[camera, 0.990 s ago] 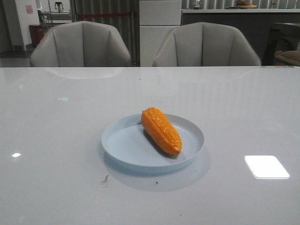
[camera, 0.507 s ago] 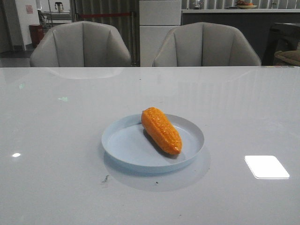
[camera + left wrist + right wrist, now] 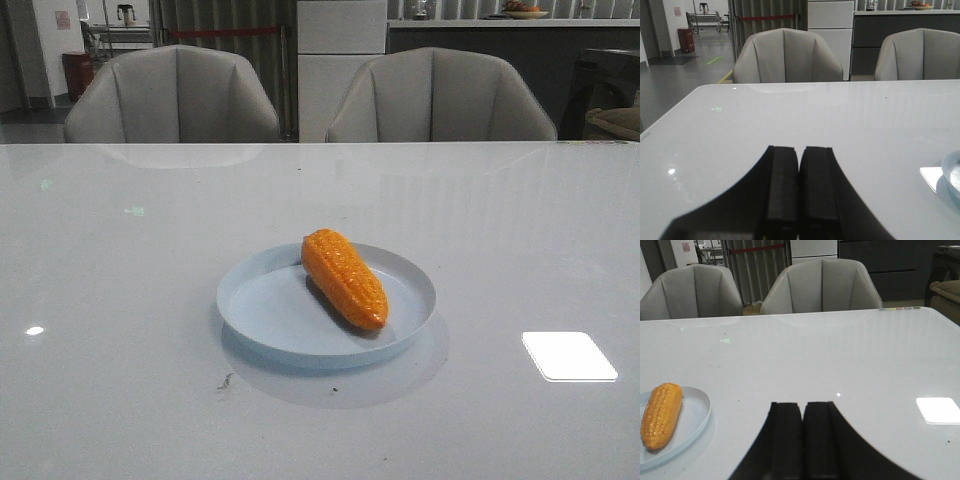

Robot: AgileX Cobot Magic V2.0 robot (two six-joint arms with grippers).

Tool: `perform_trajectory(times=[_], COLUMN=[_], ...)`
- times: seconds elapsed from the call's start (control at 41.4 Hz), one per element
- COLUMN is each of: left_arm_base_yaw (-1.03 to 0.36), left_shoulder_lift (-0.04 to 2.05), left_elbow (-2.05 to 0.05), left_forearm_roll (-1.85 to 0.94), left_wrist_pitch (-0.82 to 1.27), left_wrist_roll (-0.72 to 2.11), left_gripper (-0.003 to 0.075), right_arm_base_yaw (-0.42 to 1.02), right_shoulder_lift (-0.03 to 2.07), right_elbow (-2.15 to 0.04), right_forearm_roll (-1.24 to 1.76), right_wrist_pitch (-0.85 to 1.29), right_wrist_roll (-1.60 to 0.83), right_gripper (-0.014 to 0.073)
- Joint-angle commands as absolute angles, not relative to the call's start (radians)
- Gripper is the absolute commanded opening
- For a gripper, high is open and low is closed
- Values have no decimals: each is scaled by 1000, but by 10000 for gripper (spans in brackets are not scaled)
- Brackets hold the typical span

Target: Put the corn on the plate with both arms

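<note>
Orange corn (image 3: 345,279) is seen lying diagonally inside the pale blue plate (image 3: 262,318), mid-table, wide end far-left. Left gripper (image 3: 799,165) and right gripper (image 3: 802,420) are pressed together, empty, well apart from it

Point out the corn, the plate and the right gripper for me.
corn (image 3: 345,279): front view, middle of the cob.
plate (image 3: 262,310): front view, bare floor left of the cob.
right gripper (image 3: 803,416): right wrist view, seam between the closed fingers.

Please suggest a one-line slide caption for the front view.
Orange corn lies diagonally inside the pale blue plate on the white table, with no arm in sight.
</note>
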State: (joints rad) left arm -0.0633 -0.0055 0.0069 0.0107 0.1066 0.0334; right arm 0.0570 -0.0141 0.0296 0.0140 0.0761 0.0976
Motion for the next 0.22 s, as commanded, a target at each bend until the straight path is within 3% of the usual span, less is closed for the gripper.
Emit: perform_trajectory(times=[0.0, 0.193], left_arm_base_yaw=[-61, -61], left_shoulder_lift=[-22, -22], left_elbow=[44, 44], left_forearm_roll=[6, 6], left_wrist_pitch=[24, 24], left_wrist_roll=[30, 30], left_gripper=[92, 92], right_arm_base_yaw=[56, 56], right_shoulder_lift=[-33, -33], right_elbow=[7, 7], right_forearm_roll=[6, 6], right_wrist_pitch=[-6, -6], right_wrist_roll=[96, 96], right_gripper=[24, 24])
